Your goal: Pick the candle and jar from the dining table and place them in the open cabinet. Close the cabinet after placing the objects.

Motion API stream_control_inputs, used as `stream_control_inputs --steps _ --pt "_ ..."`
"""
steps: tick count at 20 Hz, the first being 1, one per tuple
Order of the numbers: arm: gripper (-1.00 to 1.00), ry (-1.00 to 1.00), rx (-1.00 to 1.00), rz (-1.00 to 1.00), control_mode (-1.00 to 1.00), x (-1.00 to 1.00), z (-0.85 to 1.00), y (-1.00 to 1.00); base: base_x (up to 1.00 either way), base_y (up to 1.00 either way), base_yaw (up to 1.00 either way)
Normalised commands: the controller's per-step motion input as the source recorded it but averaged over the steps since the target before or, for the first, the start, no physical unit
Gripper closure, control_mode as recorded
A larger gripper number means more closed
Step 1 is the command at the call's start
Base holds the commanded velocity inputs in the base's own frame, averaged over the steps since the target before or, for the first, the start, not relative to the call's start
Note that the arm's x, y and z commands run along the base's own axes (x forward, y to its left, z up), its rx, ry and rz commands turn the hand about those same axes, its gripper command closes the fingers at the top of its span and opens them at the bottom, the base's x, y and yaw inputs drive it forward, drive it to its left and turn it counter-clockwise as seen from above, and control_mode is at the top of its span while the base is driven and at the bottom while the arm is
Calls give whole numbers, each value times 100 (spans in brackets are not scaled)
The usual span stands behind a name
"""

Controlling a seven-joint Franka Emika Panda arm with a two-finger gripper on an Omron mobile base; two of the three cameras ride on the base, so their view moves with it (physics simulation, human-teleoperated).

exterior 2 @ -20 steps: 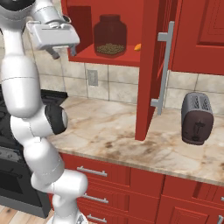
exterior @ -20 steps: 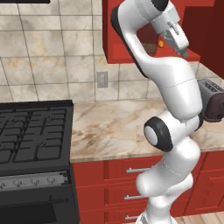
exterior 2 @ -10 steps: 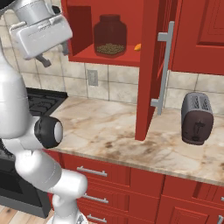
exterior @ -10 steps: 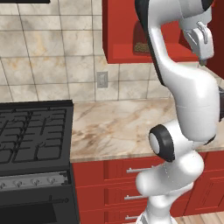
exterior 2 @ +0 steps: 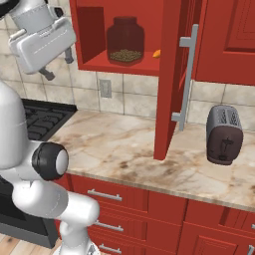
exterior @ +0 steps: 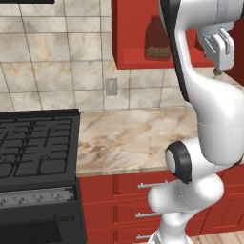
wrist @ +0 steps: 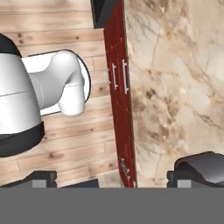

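You see the jar [exterior 2: 125, 41] already standing upright inside the open cabinet [exterior 2: 89, 37], near the front edge of its shelf, so it only needs the door [exterior 2: 171, 74] to be shut. A small orange thing [exterior 2: 156, 53] lies on the same shelf, towards the door side; you cannot tell whether it belongs to the candle, because it is too small.

The gripper [exterior 2: 56, 67] hangs to the left of the cabinet opening, well apart from the jar and about level with the shelf. Its jaws stand wide and hold nothing. It points down: in the hand view you look on the marble counter [wrist: 175, 87], along its front edge, and on the red drawers [wrist: 117, 78].

The door stands out over the counter, its silver bar handle [exterior 2: 185, 79] on the far side of the jar from the gripper. The toaster [exterior 2: 224, 133] sits near the back edge, right of the door. I judge that closing is the remaining step.
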Motion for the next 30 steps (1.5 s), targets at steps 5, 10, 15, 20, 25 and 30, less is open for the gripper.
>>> stream_control_inputs --steps 5,10,15,20,25,30 --pt "-100 -16 7 3 -100 27 -19 18 0 0 0" --pt "-100 -17 6 1 -100 30 -20 17 0 0 0" --pt "-100 -23 7 2 -100 18 -29 11 0 0 0" --pt "-100 -28 5 4 -100 15 -35 9 0 0 0" --pt "-100 -13 0 2 -100 16 -43 8 0 0 0" --pt "-100 -8 0 1 -100 4 -32 6 0 0 0"
